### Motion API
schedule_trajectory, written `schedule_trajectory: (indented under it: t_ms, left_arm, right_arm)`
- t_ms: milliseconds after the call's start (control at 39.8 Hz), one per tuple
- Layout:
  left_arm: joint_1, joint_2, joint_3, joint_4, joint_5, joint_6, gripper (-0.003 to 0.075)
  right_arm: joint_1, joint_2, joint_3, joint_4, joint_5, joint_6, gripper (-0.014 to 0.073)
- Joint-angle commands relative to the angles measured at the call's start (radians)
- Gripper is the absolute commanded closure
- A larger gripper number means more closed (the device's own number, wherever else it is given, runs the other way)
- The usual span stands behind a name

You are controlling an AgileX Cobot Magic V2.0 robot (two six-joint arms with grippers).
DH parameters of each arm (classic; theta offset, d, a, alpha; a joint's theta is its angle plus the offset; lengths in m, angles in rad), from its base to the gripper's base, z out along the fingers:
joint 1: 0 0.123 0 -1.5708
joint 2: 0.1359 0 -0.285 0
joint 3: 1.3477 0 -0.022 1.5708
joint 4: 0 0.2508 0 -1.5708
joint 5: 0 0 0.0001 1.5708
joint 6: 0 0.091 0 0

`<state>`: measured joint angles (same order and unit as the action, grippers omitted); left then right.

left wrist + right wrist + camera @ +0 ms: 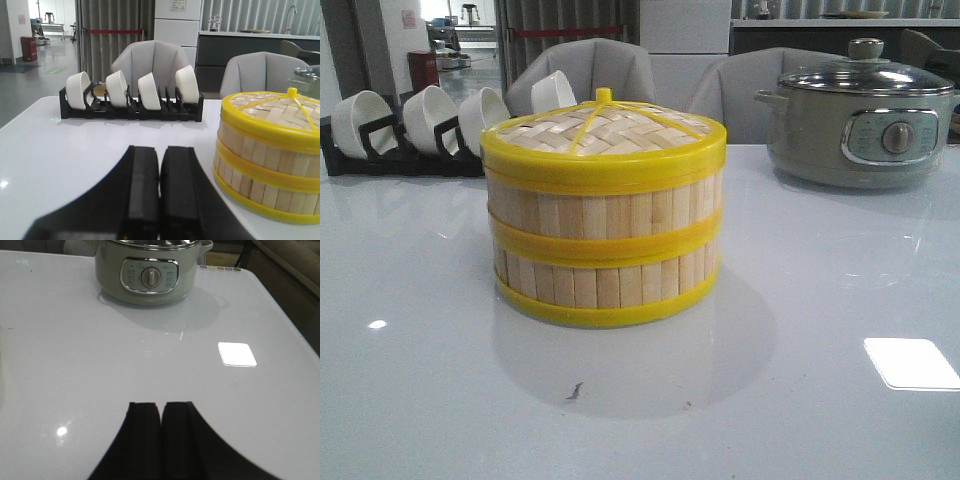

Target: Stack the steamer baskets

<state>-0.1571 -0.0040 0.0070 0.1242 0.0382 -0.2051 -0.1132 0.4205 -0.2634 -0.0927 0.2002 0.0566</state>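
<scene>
From the front I see the steamer baskets standing upright in the middle of the white surface, two tiers one on top of the other, their round axis running straight up and no lean that I can make out. Each tier is a ring of light vertical wood slats bound by yellow rims, and the joint between them reads as a yellow band halfway up. The woven lid sits flat on the top tier, its yellow rim flush with the wall and a small yellow knob at its centre pointing up. Behind the stack to the left is a black rack holding white bowls; to the back right, well apart, stands a grey-green pot with a glass lid. My left gripper has its fingers pressed together, holding nothing, beside the stack without touching it. My right gripper is likewise closed and empty, facing the pot.
</scene>
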Motion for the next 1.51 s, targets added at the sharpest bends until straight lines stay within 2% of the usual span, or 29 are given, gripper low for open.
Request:
schedule_trajectory:
  t_ms: [0, 327, 1483]
  left_arm:
    - [0.000, -0.010, 0.000, -0.013, -0.093, 0.012, 0.0636]
    - [0.000, -0.012, 0.000, -0.001, -0.101, 0.083, 0.0636]
    - [0.000, -0.012, 0.000, 0.003, -0.092, 0.083, 0.0636]
  right_arm:
    - [-0.006, 0.004, -0.029, -0.014, -0.085, -0.004, 0.0519]
    - [-0.006, 0.004, -0.029, -0.014, -0.085, -0.004, 0.0519]
    - [-0.006, -0.014, -0.029, -0.020, -0.081, -0.004, 0.0519]
